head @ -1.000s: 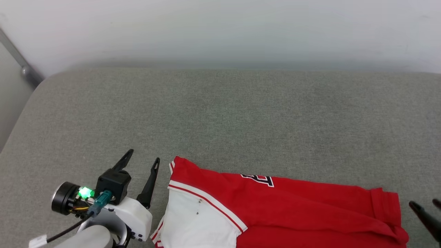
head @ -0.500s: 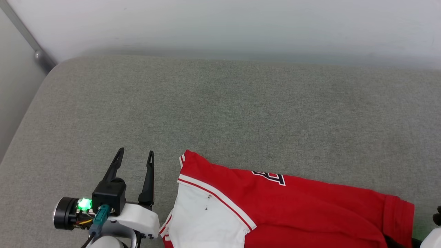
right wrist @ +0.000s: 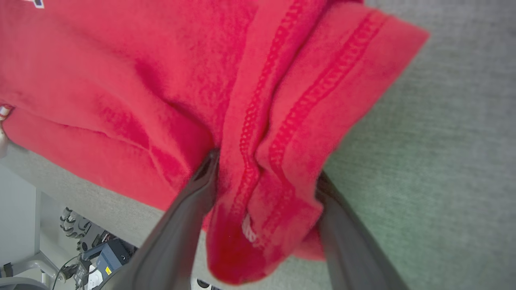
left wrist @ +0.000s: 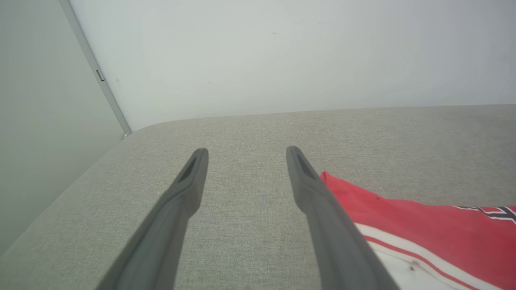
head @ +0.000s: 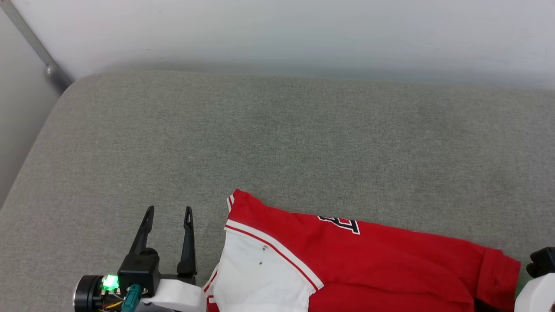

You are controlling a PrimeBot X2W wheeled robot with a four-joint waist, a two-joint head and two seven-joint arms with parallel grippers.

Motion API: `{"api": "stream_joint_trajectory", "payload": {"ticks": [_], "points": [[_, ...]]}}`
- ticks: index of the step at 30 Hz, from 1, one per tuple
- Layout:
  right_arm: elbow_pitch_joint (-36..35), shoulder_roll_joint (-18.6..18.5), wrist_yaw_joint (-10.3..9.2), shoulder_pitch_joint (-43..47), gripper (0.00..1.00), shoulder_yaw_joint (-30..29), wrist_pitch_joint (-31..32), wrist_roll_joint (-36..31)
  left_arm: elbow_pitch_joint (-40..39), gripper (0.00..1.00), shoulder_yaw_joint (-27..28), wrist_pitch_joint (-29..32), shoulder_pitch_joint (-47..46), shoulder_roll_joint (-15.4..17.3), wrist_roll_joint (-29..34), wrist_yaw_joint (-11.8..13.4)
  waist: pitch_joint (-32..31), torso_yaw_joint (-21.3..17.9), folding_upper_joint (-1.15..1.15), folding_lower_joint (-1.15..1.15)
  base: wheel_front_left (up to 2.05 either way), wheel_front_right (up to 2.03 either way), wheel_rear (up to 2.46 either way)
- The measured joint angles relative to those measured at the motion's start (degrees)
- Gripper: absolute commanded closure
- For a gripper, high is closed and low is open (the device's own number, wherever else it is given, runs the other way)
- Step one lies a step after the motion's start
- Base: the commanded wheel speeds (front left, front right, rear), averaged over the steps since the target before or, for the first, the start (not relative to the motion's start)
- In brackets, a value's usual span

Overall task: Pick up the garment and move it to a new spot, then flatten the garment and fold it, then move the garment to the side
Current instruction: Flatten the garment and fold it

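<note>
The garment (head: 368, 260), a red jersey with a white sleeve and a black numeral, lies flat along the near edge of the grey cushion (head: 277, 143). My left gripper (head: 168, 212) stands open just left of the sleeve, nothing between its fingers. The left wrist view shows that gripper (left wrist: 246, 155) over bare cushion, the garment (left wrist: 423, 225) beside its right finger. My right gripper (right wrist: 266, 169) is open around the bunched red hem of the garment (right wrist: 161, 80), one finger on each side. In the head view its white wrist (head: 535, 294) and black parts of the gripper show, at the hem.
A white wall (head: 277, 34) rises behind the cushion, with a metal rail (head: 52, 73) at the far left corner. In the right wrist view the cushion's near edge drops to a floor with cables and equipment (right wrist: 92, 253).
The head camera shifted between the earliest frame and now. My left gripper has drawn back toward the view's bottom edge. My right arm has come in over the hem.
</note>
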Motion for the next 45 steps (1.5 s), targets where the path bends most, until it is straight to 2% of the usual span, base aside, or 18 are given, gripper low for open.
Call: {"api": "stream_joint_trajectory", "payload": {"ticks": [1,2,10,22,27,31,37,42,45], "points": [[0.38,0.04,0.00,-0.43,0.78,0.22,0.15,-0.04,-0.01,0.00,0.77,0.00,0.52,-0.80,0.88,-0.55,-0.14,0.02,0.00,0.00,0.00,0.00,0.00],[0.58,0.07,0.00,-0.69,1.00,0.33,0.15,-0.01,-0.01,0.00,1.49,0.00,0.97,-1.42,1.69,-1.05,-0.30,0.03,0.00,0.01,0.00,0.00,0.00],[0.32,-1.16,0.00,-1.75,1.00,0.01,-0.66,0.46,-0.56,0.00,7.30,0.00,4.36,-5.76,7.26,-4.72,-2.14,-1.05,0.00,0.01,0.00,0.00,0.00],[1.75,-9.75,0.00,3.26,1.00,-9.12,-0.24,2.61,-0.73,0.00,12.13,0.00,7.22,-9.20,12.63,-9.55,-4.40,-2.77,0.00,0.01,0.00,0.00,0.00],[1.80,-11.18,0.00,5.45,1.00,-10.96,1.43,1.36,-0.69,0.00,13.29,0.00,7.97,-10.03,13.95,-10.89,-4.91,-3.31,0.00,0.01,0.00,0.00,0.00],[-2.92,-10.98,0.00,5.85,1.00,-10.92,1.94,-0.80,-0.57,0.00,13.85,0.00,8.78,-10.84,14.83,-11.65,-5.47,-3.59,0.00,0.01,0.00,0.00,0.00],[-14.63,-9.29,-0.01,6.58,1.00,-10.21,3.35,-3.80,-0.51,0.00,14.41,0.00,9.11,-11.51,15.72,-12.63,-5.94,-3.38,0.00,0.00,0.00,0.00,0.00],[-25.06,-6.33,-0.01,4.62,1.00,-6.23,6.88,-5.92,-0.55,0.00,15.11,0.00,9.07,-12.10,16.06,-13.50,-5.44,-2.87,0.00,0.01,0.00,0.00,0.00],[-28.64,-4.00,-0.01,0.91,1.00,-2.10,9.21,-7.36,-0.58,0.00,15.23,0.00,8.90,-12.47,16.22,-13.94,-4.91,-2.51,0.00,0.01,0.00,0.00,0.00]]}}
